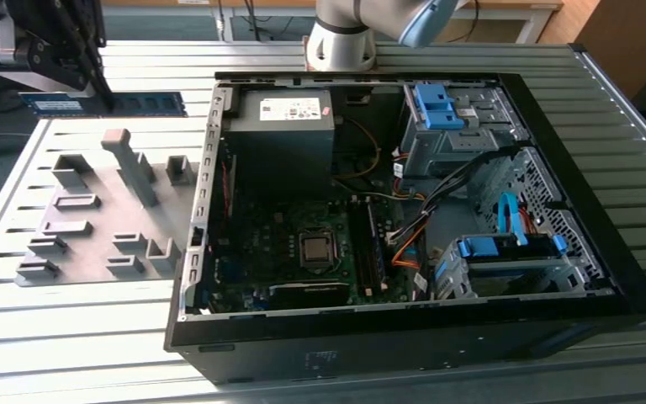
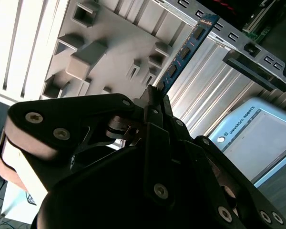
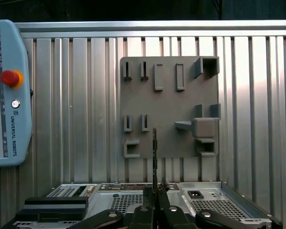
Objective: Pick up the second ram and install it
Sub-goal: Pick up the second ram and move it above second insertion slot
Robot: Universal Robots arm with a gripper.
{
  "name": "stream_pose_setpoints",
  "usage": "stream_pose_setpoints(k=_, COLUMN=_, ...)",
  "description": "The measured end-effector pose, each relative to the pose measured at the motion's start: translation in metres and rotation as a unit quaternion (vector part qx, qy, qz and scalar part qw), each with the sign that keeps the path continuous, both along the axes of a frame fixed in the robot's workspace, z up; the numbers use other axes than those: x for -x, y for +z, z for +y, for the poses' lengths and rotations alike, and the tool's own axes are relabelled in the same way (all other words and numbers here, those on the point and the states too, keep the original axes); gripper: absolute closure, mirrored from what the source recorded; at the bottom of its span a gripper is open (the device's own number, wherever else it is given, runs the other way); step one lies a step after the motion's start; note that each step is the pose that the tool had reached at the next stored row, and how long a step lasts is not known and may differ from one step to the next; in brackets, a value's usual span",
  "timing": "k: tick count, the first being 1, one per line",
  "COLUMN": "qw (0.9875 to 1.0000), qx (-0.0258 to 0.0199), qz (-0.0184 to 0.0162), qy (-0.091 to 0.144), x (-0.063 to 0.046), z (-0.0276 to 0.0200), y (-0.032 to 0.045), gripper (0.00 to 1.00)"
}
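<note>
Aloft, end effector (image 2: 155, 95) clamped on second ram (image 2: 185, 51) above grey fixture plate (image 1: 87, 244).

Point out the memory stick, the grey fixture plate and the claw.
memory stick (image 1: 132, 103): exterior view, on the blue board's row of chips.
grey fixture plate (image 3: 169, 107): first wrist view, on a bare flat patch between the blocks.
claw (image 2: 155, 93): second wrist view, at the tips that clamp the stick's end.

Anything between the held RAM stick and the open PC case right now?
Nothing lies between them: in the exterior view the second ram, clamped in the gripper, hangs above the grey fixture plate beside the computer case.
</note>
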State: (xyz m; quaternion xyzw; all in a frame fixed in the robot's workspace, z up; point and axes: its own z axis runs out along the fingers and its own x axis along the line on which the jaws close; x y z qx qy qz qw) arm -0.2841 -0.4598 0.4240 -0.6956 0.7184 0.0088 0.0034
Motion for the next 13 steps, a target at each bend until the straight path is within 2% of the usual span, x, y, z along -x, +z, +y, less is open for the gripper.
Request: stream_pose_setpoints(k=13, qw=1.0, qx=0.0, qz=0.0, qy=0.0, x=-0.0105, z=0.0, y=0.0, gripper=0.86)
